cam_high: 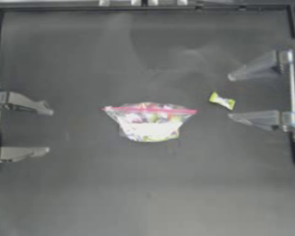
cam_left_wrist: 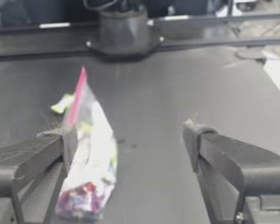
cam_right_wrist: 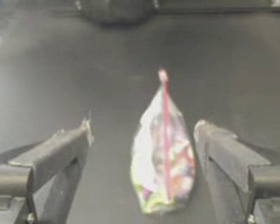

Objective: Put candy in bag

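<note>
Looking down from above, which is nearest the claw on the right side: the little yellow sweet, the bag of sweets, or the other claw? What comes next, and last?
Measured from the right tool, open at the table's right edge, top view:
1. The candy, just to its left.
2. The bag, at the table's middle.
3. The left tool, open at the far left edge.

Sweets inside the bag [cam_high: 150,121] blur together; both arms cut off.

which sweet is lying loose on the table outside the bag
The candy with a whitish middle and yellow-green twisted ends, lying alone on the dark table between the bag and the right pincer. All the other sweets are inside the clear bag.
</note>
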Tool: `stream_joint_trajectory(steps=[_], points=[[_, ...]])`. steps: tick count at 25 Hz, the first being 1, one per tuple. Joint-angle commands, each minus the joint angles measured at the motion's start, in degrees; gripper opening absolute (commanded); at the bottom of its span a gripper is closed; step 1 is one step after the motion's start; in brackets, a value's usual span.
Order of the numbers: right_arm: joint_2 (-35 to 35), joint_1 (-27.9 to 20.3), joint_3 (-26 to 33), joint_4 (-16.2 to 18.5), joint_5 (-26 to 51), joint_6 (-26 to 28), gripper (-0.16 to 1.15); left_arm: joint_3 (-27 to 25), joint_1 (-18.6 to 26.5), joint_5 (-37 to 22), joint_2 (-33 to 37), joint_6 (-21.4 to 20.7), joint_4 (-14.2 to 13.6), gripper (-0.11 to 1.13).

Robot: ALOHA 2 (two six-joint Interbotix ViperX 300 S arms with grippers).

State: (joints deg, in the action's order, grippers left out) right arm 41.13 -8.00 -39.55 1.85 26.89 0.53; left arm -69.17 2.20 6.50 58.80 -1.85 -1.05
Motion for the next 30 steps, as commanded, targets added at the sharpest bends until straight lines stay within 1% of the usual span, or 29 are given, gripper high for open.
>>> stream_joint_trajectory(steps=[1, 7, 18, 25, 30], points=[[-4.22, -0.09, 6.42, 1.58, 4.39, -0.09, 0.99, 0.09, 0.26, 0.09, 1.14, 0.00, -0.09, 1.00], [-11.25, -0.09, 14.59, 3.25, 11.16, -0.18, 0.98, -0.70, 0.26, 0.00, 1.67, 0.00, -0.09, 1.00], [-22.32, -0.09, 26.63, 5.10, 22.68, -1.32, 0.98, -1.49, 0.26, 0.09, 1.85, 0.09, 0.00, 1.00], [-29.18, 0.00, 33.66, 5.01, 28.04, -3.25, 0.98, -1.85, 0.26, 0.00, 1.85, 0.18, 0.09, 1.00], [-33.49, 0.18, 36.83, 4.75, 28.74, -5.10, 0.98, -2.29, 0.26, 0.09, 1.93, 0.18, 0.35, 1.00]])
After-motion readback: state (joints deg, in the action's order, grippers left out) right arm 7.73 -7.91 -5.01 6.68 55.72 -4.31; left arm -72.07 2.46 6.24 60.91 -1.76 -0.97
